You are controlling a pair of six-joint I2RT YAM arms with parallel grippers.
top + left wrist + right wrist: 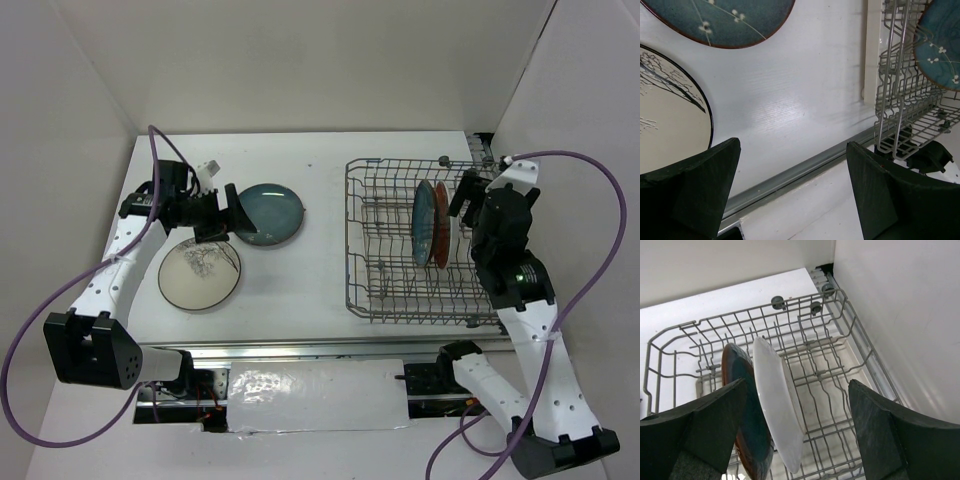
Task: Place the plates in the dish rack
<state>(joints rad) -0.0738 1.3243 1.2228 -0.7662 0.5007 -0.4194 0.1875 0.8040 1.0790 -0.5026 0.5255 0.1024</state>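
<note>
Two plates lie flat on the white desk [320, 270] at the left, and two stand on edge in the dish rack [385, 215] at the right.

The teal plate [270, 214] on the desk is a glossy dark blue-green with a thin brown rim; the left wrist view [725, 20] shows fine pale stems with small white blossoms across its face. Just beside it, nearer the arms, lies the cream plate [200, 274], which has a thin dark rim and a dark drawing of bare branches [665, 120]. The two rims are close together, but I cannot tell whether they touch.

The dish rack is a grey wire basket with rows of upright tines, and small wheels on its far rim show in the right wrist view [790, 340]. A second teal plate [423, 222] stands between the tines in the right half, with the same white blossoms on its face [942, 45]. The red plate [442, 225] stands just beside it on the right, and both lean slightly. In the right wrist view the teal one shows a brown edge [747, 415], while its neighbour shows only a plain white side [775, 400].

The left claw [228, 222] hangs over the desk at the edges of the two flat plates, its fingers spread wide and grasping nothing [792, 190]. The right claw [468, 205] hovers above the rack just right of the standing plates, released as well, with both dark fingers apart and nothing between them [797, 435].
</note>
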